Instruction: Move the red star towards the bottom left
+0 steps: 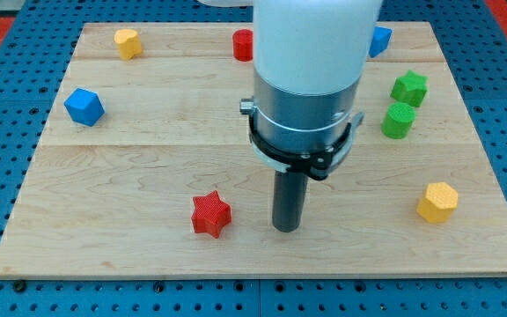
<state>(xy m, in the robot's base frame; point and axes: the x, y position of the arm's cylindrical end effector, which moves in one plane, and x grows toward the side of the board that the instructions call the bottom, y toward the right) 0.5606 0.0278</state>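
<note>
The red star [210,214] lies on the wooden board [130,150] in its lower middle-left part. My tip [287,227] rests on the board to the right of the star, with a gap between them. The rod hangs from the large white and grey arm body that fills the view's top middle and hides the board behind it.
A blue block [84,106] is at the left, a yellow block [128,41] at the top left, a red cylinder [243,44] at the top middle. A blue block [379,40] shows at the top right. Two green blocks [409,88] [398,121] stand at the right, a yellow block [437,202] at the lower right.
</note>
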